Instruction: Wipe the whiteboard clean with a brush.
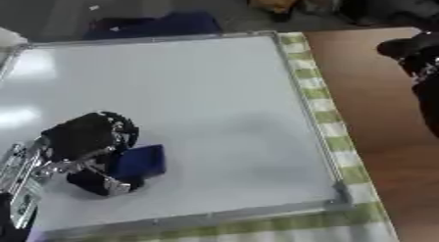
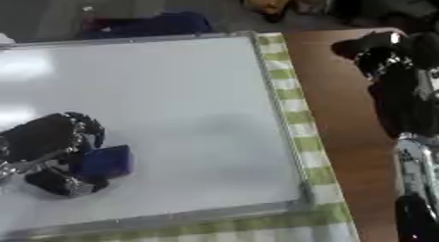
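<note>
Left hand [image 1: 85,138] curled round the blue brush [image 1: 141,161], pressing it on the board [image 1: 197,89] near its lower-left corner. Board looks clean already (no marks visible), so little seems left. Right hand [image 2: 381,52] idle over the table [image 1: 377,99], fingers unclear.

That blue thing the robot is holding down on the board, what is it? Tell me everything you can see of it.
The blue block looks like a board eraser: a small, boxy, dark blue pad with a flat top, its material too blurred to tell. It lies flat on the whiteboard, near the front left corner. The left hand curls round its left side, with the thumb low in front. Its right end sticks out uncovered. No writing shows on the board around it.
</note>
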### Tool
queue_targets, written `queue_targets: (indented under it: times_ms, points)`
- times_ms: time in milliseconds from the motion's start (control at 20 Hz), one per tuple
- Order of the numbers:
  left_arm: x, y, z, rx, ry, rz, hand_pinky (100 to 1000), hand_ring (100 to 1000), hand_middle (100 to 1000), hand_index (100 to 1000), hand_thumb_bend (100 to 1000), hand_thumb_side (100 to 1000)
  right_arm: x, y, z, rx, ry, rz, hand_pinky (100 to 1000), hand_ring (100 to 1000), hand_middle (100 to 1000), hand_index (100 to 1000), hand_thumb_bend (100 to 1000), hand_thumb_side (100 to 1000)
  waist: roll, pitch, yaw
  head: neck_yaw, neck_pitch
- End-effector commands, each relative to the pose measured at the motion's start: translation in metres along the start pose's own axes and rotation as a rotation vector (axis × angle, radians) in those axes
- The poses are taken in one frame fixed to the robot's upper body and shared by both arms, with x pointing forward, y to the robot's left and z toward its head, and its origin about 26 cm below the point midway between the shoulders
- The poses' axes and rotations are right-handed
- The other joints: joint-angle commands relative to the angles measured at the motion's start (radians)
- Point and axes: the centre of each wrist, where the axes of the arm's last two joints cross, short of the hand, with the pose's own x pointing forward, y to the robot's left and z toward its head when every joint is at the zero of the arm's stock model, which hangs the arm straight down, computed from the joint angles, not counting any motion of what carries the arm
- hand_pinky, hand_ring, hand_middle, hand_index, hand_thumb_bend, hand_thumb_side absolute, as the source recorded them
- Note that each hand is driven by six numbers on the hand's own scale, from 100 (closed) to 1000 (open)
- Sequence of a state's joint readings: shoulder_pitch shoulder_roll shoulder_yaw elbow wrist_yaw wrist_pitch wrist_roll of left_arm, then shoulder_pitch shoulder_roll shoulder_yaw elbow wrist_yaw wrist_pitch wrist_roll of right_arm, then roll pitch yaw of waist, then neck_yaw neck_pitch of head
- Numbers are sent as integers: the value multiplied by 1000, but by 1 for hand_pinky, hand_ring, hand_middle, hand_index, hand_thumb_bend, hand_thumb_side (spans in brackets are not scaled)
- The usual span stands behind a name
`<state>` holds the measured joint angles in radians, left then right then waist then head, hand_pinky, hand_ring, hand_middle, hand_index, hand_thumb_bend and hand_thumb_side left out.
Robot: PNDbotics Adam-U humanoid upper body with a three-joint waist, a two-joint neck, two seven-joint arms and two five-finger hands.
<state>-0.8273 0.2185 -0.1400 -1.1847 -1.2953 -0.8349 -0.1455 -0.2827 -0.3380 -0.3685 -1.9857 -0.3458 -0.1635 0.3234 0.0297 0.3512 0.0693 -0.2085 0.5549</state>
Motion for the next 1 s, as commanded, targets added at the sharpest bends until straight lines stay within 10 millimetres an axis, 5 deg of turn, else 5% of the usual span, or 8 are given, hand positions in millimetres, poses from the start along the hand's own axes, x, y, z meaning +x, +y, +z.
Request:
queue_targets:
  times_ms: [50, 1000]
  points:
    - [-4, -1, 1, -25, 12, -18, 628, 652, 478, 100, 380, 589, 6, -2, -5, 16, -25, 17, 831, 724, 532, 634, 442, 828, -3, -14, -2, -2, -11]
    - [-4, -4, 0, -39, -2, 7, 607, 598, 433, 100, 315, 521, 6, -1, -5, 17, -21, 18, 833, 725, 531, 634, 442, 831, -3, -15, -5, -3, -15]
